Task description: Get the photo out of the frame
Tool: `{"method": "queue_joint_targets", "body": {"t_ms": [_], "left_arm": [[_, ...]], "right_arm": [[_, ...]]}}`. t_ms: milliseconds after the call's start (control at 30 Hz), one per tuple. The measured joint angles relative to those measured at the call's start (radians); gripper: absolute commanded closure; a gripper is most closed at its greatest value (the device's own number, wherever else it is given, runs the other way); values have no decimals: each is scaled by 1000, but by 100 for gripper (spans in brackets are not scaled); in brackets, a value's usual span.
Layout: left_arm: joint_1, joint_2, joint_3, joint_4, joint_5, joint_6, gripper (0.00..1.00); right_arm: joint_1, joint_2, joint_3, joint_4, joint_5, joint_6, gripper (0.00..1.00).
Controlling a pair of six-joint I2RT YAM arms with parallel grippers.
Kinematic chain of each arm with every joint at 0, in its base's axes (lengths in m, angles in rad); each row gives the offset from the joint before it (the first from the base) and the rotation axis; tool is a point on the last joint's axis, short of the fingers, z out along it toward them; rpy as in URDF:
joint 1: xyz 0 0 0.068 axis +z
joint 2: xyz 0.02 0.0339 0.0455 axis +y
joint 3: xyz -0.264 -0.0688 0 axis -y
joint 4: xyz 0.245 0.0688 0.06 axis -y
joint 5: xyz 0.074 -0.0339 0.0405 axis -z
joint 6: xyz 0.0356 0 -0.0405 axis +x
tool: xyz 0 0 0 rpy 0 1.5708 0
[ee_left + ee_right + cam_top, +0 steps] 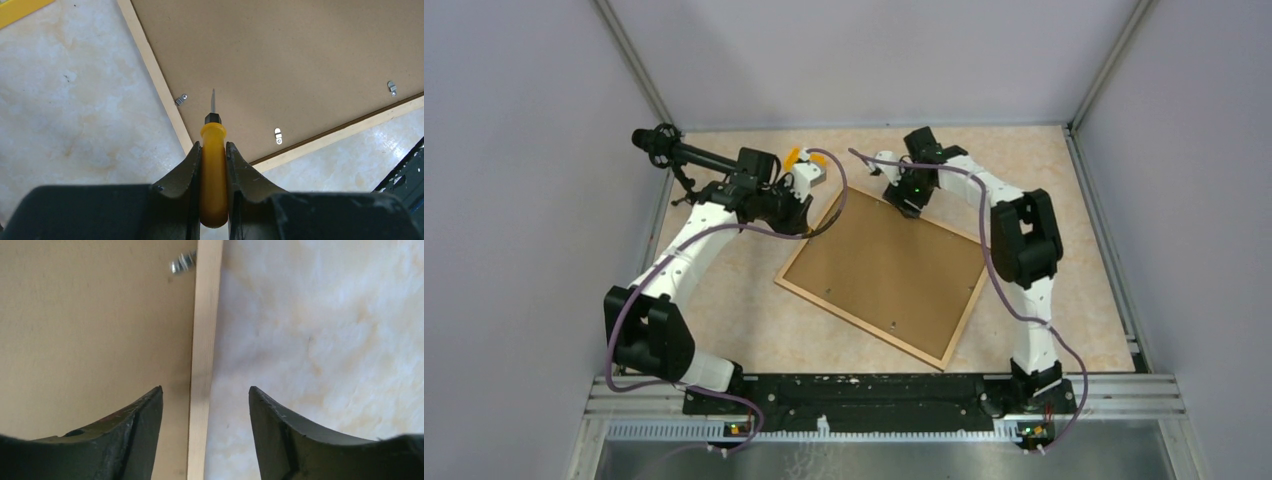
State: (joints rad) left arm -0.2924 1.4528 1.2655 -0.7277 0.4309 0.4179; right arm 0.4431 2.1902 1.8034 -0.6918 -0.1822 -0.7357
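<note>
The frame [884, 275] lies face down and turned askew on the table, its brown fibreboard back [280, 60] up. The photo is hidden under that back. My left gripper [804, 195] hovers at the frame's left edge, shut on a yellow-handled screwdriver [213, 165]. Its thin blade [213, 101] points over the back, close to a metal clip [181, 100] on the rim. My right gripper [908, 203] stands open at the frame's far edge. Its jaws straddle the pale wooden rim [205, 340], one finger [135, 425] over the back and the other over the table.
More small clips [278, 135] [392, 88] sit along the rim, and one [181, 263] lies ahead of the right gripper. A yellow object [20, 10] lies on the marbled table [724, 320] beyond the frame's corner. Grey walls enclose the cell; a metal rail [874, 390] runs along the near edge.
</note>
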Motion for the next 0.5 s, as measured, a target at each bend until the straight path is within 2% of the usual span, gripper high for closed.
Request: {"method": "queue_joint_targets", "body": {"t_ms": [367, 500], "left_arm": [[-18, 0, -15, 1, 0, 31, 100], [-23, 0, -16, 2, -1, 32, 100]], "right_arm": [[-219, -356, -369, -14, -1, 66, 36], [-236, -411, -482, -13, 21, 51, 41]]}}
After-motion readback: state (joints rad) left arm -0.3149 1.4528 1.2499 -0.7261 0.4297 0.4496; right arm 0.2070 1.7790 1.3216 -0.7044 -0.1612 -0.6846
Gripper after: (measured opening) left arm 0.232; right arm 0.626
